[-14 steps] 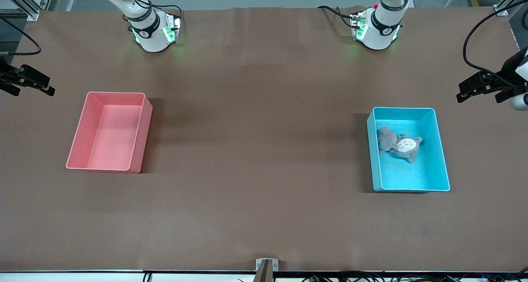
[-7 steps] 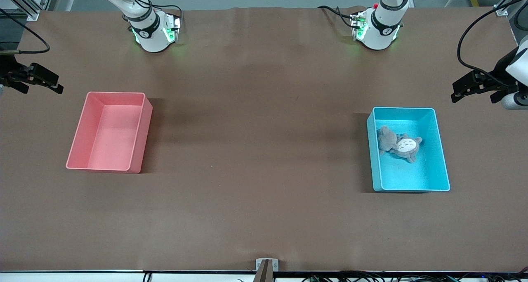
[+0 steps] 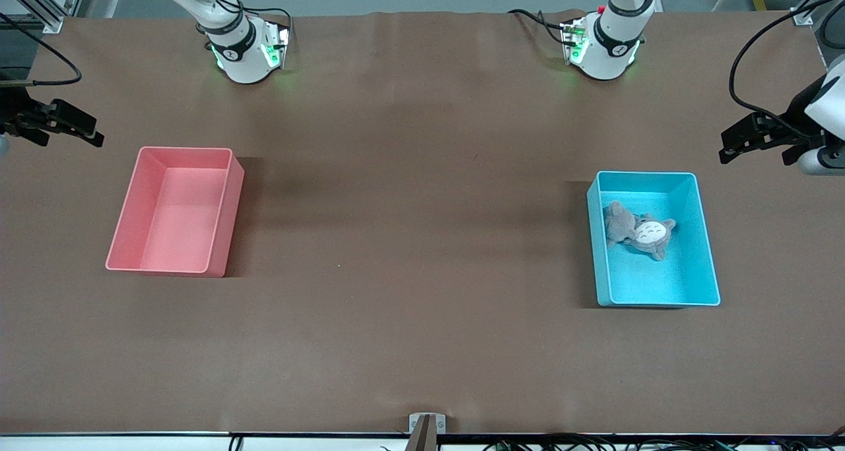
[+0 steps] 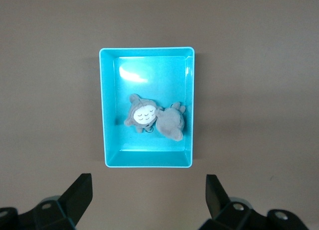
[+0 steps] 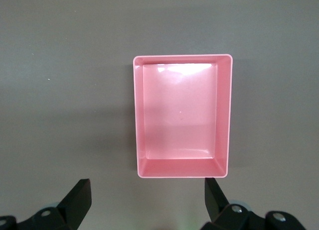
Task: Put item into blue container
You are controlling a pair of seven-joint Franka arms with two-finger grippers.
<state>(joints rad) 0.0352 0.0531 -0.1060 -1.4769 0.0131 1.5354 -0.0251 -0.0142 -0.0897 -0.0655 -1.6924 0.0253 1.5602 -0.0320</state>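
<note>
Though claw-free (image 4: 147, 197), plush (image 3: 639, 230) in blue container (image 3: 705, 253)

Bare table (image 3: 409, 240) lies between pink bin (image 3: 224, 220) and blue container (image 3: 706, 240).

plush toy (image 3: 640, 232) in blue container (image 3: 705, 246), toward left arm's end of table (image 3: 409, 240)

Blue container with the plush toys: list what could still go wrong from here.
1. The grey plush toys already lie in the light blue rectangular plastic bin; any return by the open left gripper, up beside it, could knock the bin.
2. The open right gripper hangs near the pink plastic bin, which holds nothing, so a drop there would be wrong.
</note>
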